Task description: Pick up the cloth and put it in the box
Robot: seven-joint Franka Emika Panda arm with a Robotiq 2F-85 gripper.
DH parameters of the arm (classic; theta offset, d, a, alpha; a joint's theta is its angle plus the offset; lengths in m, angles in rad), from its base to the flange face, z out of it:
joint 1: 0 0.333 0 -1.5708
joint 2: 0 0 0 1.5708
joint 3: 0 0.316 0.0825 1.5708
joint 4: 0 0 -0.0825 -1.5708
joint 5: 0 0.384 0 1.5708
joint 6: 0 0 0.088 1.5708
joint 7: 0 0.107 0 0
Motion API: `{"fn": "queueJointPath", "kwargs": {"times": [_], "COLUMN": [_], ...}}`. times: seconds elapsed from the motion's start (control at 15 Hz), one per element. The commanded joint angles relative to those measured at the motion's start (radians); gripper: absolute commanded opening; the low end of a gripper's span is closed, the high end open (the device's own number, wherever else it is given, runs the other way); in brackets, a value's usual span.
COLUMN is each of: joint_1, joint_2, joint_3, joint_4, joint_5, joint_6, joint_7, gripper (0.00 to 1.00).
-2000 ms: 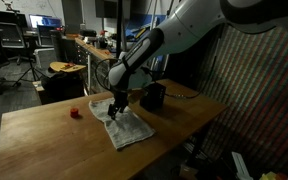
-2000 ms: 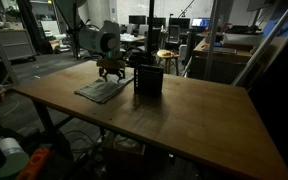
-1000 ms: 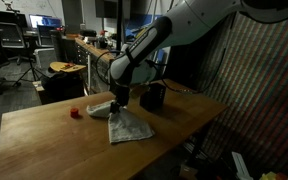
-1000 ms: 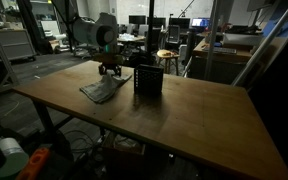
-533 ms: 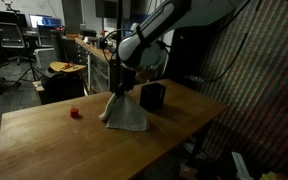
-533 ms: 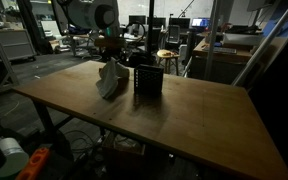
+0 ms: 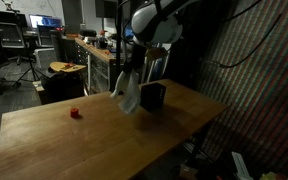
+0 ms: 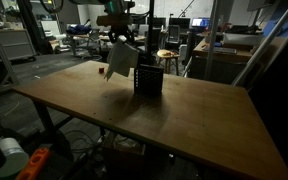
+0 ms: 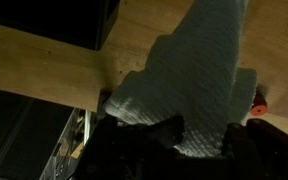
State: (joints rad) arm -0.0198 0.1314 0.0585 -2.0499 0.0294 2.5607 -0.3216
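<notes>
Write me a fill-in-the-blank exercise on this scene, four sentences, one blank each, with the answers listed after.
1. The cloth hangs from the gripper, whose jaws are ____.
2. The mesh-sided box standing beside the hanging cloth is ____ in colour.
3. The small object lying alone on the table is ____ in colour.
4. The cloth is not yet inside the ____.

Missing words: shut; black; red; box.
</notes>
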Motion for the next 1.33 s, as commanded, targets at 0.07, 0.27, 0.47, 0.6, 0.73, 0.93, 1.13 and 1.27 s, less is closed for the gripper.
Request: {"fn": "queueJointPath", "kwargs": {"times": [0.07,0.27,0.47,0.6,0.73,0.93,1.13,1.27], "joint_1": [-0.014,-0.033,-0.058,-0.073,-0.085,-0.096,-0.099,-0.099], "joint_2": [-0.072,-0.079,-0.071,-0.062,-0.055,-0.045,-0.04,-0.03], "joint_3": [-0.039,-0.07,-0.101,-0.117,-0.127,-0.136,-0.134,-0.131], "joint_4": [-0.013,-0.005,0.019,0.037,0.052,0.064,0.049,0.039], "joint_5": [-0.009,-0.008,0.0,0.003,0.003,0.011,0.017,0.02], "joint_6": [-0.004,0.001,-0.001,-0.004,-0.007,-0.008,0.004,0.012], "joint_7": [0.015,0.012,0.011,0.013,0.014,0.015,0.013,0.008], "gripper": [0.0,0.0,0.0,0.0,0.0,0.0,0.0,0.0]}}
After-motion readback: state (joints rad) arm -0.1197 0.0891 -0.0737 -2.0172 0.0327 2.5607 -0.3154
